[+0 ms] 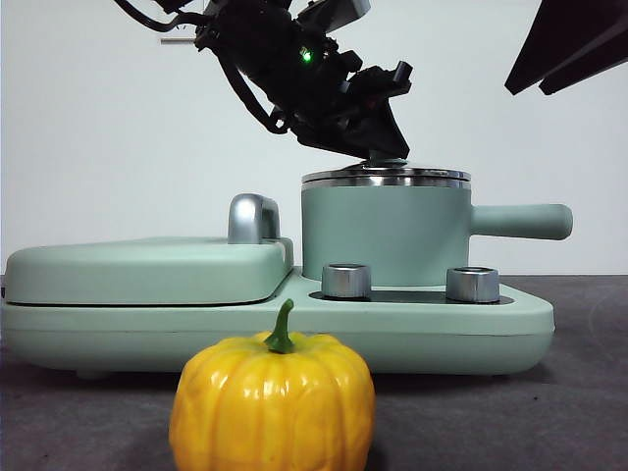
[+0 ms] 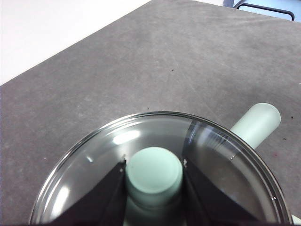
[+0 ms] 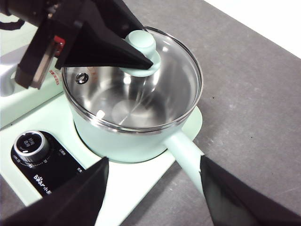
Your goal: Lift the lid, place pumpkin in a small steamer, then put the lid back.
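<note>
The glass lid with its steel rim sits on the small steamer, a mint-green pot whose straight handle points right. My left gripper reaches down onto the lid's mint knob, one jaw pressed against each side of it. In the right wrist view the lid covers the bare steel inside of the steamer. My right gripper hangs open above the pot handle, holding nothing. The yellow-orange pumpkin stands on the table in front of the appliance.
The steamer stands on a mint-green appliance base with two steel knobs. A wide flat griddle cover with a steel handle takes up the left part. The right arm shows as a black tip at top right.
</note>
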You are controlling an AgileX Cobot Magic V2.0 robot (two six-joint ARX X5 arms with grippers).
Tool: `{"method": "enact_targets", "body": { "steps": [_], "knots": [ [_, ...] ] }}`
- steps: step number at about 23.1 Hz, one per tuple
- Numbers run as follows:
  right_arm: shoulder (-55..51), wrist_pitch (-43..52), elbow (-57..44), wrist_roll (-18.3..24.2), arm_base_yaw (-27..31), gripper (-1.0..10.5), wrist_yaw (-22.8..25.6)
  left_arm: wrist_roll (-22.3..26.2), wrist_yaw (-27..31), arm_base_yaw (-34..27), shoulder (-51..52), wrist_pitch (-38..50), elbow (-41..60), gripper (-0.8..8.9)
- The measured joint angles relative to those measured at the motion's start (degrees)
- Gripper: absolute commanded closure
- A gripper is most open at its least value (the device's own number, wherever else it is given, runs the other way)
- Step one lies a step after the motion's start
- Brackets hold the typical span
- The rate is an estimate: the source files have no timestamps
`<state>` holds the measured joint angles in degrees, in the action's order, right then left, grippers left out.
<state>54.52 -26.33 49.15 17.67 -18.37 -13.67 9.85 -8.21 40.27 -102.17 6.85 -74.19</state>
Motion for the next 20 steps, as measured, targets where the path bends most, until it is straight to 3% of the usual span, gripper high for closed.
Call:
{"method": "enact_targets", "body": {
  "steps": [4,8,20],
  "knots": [
    [0.0,0.0,0.0,0.0,0.0,6.4,0.0,0.0,0.7,0.0,0.6,2.5,0.0,8.03],
    [0.0,0.0,0.0,0.0,0.0,6.4,0.0,0.0,3.2,-1.1,7.5,-0.9,0.0,8.03],
    [0.0,-1.8,0.0,-0.1,-1.8,6.4,-4.3,-0.9,3.6,-15.7,22.5,-29.2,0.3,8.01]
  ]
}}
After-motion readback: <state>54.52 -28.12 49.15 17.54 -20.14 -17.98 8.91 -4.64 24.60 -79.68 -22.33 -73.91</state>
